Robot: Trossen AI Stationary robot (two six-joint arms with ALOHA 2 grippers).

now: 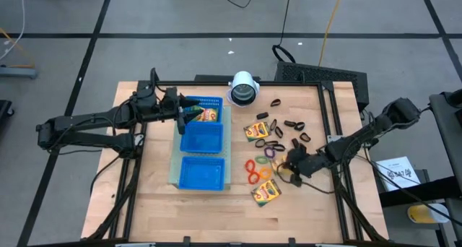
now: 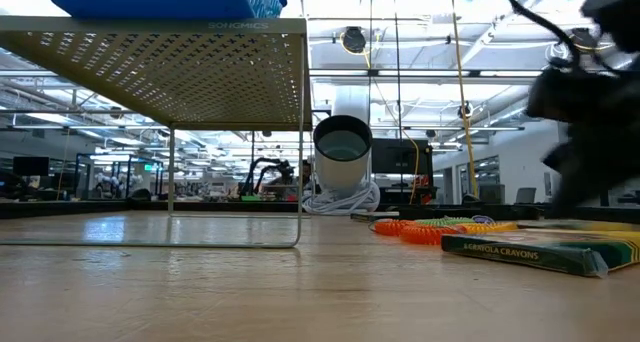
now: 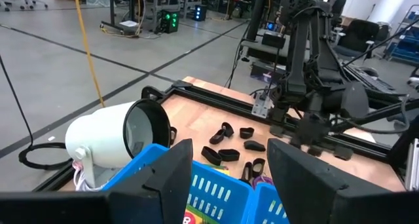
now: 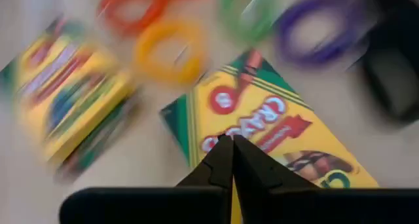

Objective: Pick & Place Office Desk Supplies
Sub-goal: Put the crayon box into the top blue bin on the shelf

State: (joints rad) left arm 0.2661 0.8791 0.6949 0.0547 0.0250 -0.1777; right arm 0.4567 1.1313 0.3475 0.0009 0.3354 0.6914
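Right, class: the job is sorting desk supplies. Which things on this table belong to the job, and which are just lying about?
Belong to the job:
- crayon boxes
- black clips
- coloured rings
- right claw, shut over the supplies
- left claw, open above the tray
- blue trays on their metal stand

Just lying about:
- white cylinder

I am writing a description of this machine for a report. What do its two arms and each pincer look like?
Both arms are dark, nearly black, built of slim tube-like links with thicker rounded joints. Dark cables run along them. The left pincer has two broad, flat black fingers with squared ends. The right pincer has the same black fingers, tapering to narrow tips. No markings are visible on either arm.
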